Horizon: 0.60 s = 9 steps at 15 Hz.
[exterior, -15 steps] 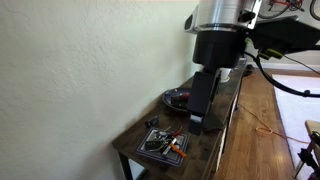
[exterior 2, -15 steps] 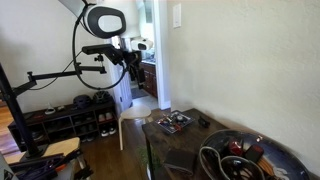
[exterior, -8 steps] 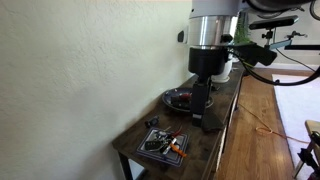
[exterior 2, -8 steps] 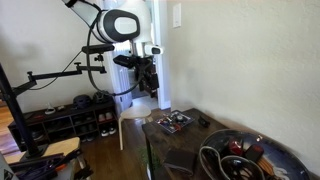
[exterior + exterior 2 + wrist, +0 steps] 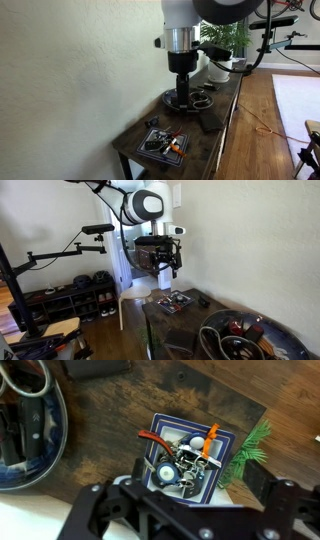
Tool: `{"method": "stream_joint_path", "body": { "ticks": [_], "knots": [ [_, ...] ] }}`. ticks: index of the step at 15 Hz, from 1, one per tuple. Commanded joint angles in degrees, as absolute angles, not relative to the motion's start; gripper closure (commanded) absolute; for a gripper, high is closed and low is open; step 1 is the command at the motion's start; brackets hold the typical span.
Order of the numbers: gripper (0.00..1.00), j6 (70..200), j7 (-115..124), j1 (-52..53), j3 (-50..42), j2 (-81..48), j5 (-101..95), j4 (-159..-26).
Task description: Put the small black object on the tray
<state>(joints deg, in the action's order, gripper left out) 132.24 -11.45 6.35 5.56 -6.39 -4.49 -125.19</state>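
The small black object [image 5: 181,377] is on the wooden table top in the exterior views, apart from the mat. The tray [image 5: 52,430] is the round dark dish at the left edge of the wrist view, with cables and bits in it. It also shows in both exterior views [image 5: 170,99] [image 5: 285,340]. My gripper [image 5: 190,510] hangs open and empty above the table, its two fingers wide apart over the patterned mat. In the exterior views the gripper [image 5: 182,92] [image 5: 165,277] is well above the table.
A square patterned mat [image 5: 218,440] [image 5: 165,143] [image 5: 175,302] carries orange-and-black bits. A larger black lump [image 5: 95,366] [image 5: 203,123] lies between the tray and the mat. A green plant shows past the table edge beside the mat. A wall runs along the table's long side.
The arm has shifted sideways and a little lower above the table top, and the gripper now points straight down over the mat and tray.
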Motion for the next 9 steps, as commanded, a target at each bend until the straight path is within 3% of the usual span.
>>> {"method": "stream_joint_path", "body": {
  "ticks": [1, 2, 9],
  "knots": [
    [0.00, 128.09, -14.56, 5.47, 4.98, -12.71, -7.84, -117.02],
    [0.00, 131.03, -13.11, 5.57, 5.44, -9.72, -6.14, -121.29],
    [0.00, 129.89, -13.91, 5.37, 5.26, -13.18, -6.83, -117.44]
  ]
}}
